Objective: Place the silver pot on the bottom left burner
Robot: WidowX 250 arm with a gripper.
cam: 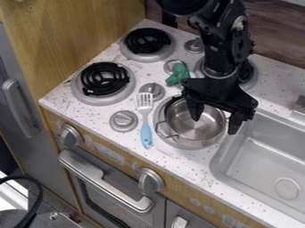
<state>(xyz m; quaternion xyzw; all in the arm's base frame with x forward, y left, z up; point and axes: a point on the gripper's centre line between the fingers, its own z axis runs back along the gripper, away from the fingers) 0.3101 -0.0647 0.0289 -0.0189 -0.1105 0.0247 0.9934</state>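
Note:
The gripper [214, 126] hangs over the right side of the silver pot [189, 129], its fingers open and spread apart. One finger is over or inside the pot's bowl, and the other is just outside its right rim. Whether either touches the metal, I cannot tell. The pot stands upright on the bottom right burner, a wire handle at its front left. Across the stove to the left, the bottom left burner [105, 80] shows its black coil with nothing on it.
A fork with a blue handle [146, 131] lies between the pot and a grey knob [124, 121]. Behind it are another knob [152, 91] and a green object [177, 74]. The top left burner [147, 41] is further back. To the right is the sink [268, 164].

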